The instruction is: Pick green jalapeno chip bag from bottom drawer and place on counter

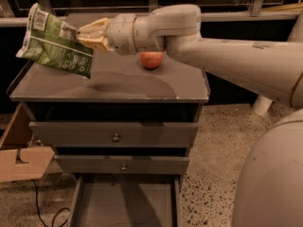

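The green jalapeno chip bag (53,41) hangs in the air above the left part of the counter (118,86), tilted, with white patches and print. My gripper (85,36) is shut on the bag's right edge, and the white arm reaches in from the right. The bag casts a shadow on the counter below it. At the bottom of the view the bottom drawer (125,205) is pulled out, its flat floor bare.
A red apple (151,59) sits on the counter behind the arm. Two upper drawers with small knobs (115,137) are closed. A cardboard box (19,162) and a cable lie on the speckled floor at left. The robot's white body fills the lower right.
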`<state>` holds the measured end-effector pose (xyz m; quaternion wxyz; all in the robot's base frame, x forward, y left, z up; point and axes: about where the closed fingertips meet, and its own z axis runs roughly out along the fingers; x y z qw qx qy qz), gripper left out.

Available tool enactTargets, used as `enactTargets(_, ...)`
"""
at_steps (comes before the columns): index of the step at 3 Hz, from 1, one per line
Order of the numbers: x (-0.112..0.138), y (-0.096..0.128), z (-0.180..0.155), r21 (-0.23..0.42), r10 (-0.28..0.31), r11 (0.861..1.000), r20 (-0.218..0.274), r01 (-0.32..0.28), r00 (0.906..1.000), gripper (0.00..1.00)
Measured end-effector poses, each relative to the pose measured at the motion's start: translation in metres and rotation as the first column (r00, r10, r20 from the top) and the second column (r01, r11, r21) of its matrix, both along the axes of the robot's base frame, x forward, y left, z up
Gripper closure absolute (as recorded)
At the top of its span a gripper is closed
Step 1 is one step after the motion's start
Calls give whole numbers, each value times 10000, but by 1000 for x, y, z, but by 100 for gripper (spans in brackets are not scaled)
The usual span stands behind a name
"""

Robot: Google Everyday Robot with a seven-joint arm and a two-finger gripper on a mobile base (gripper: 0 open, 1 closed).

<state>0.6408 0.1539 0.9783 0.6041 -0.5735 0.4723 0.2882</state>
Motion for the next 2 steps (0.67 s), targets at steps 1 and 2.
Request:
enactTargets(1, 2, 9, -12, 253, 1, 9997, -219, 5, 9998, 100)
enactTargets(2, -1, -28, -9, 633, -1400, 9878, -335, 1419, 9896, 100)
